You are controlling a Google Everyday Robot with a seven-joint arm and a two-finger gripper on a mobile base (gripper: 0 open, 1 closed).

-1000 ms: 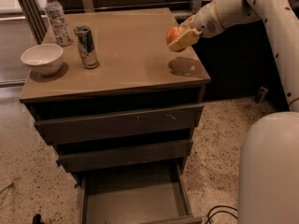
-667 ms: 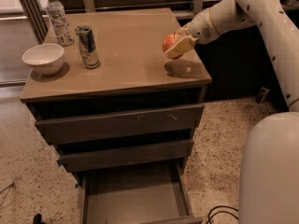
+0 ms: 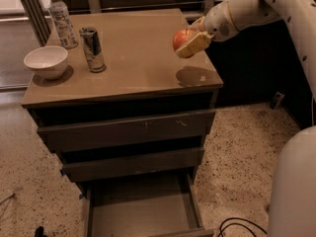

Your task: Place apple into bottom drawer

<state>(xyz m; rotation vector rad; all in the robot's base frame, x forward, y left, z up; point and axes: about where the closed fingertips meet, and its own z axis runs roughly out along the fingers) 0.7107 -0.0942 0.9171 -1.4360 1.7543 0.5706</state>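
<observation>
As we work across the counter [image 3: 138,68] from its left edge, we note a white bowl [image 3: 46,60], a clear water bottle [image 3: 61,18] and a metal can [image 3: 92,49] standing upright in a loose group, well apart from the right side. In our judgement they play no part in the task.

Below centre, the bottom drawer [image 3: 140,206] is pulled out and nothing lies on its floor. The two drawers above it are shut, so the opening can be reached from above at the cabinet's front.

Further right, the apple [image 3: 178,37] is off the counter, held in the air above the right front part of the top, with its shadow on the surface beneath. The hand [image 3: 186,42] is closed around the apple, gripping it from the right, and the arm reaches in from the upper right.

We judge the lift complete and the carry outstanding. The apple must clear the counter's front edge and then descend to the drawer, and a low path risks striking that edge.
</observation>
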